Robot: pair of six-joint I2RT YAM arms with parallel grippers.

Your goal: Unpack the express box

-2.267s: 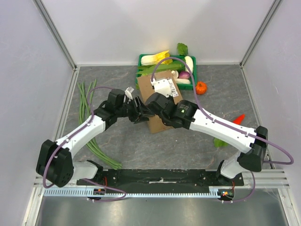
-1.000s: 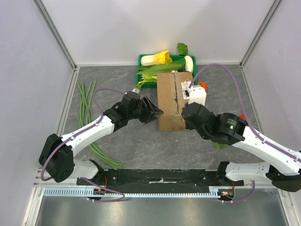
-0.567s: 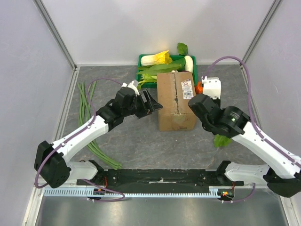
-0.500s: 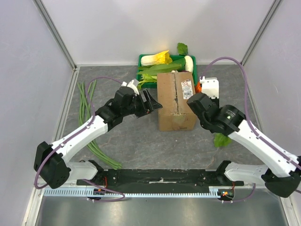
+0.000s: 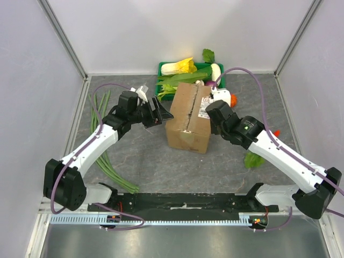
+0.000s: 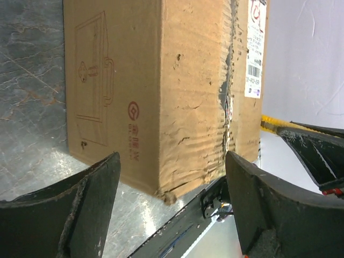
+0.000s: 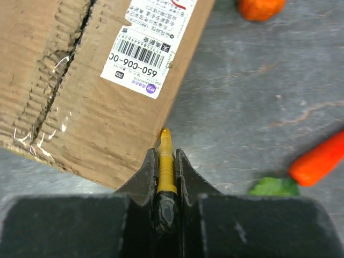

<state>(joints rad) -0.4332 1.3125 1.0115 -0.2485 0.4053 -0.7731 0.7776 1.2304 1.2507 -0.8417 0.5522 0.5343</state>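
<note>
Express box [image 5: 188, 118]: R claw [image 7: 166, 155] clamps yellow tool [image 7: 165, 164], L claw [image 6: 172, 161] wide.

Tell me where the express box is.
Top view: express box mid-table, between the left claw and right claw holding a yellow tool, with the green tray behind.

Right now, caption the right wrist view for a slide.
Right pincer shut on a yellow tool, tip at the edge of the cardboard box.

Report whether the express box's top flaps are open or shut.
Shut. The express box has both top flaps lying flat, meeting at the centre seam; none is lifted.
</note>
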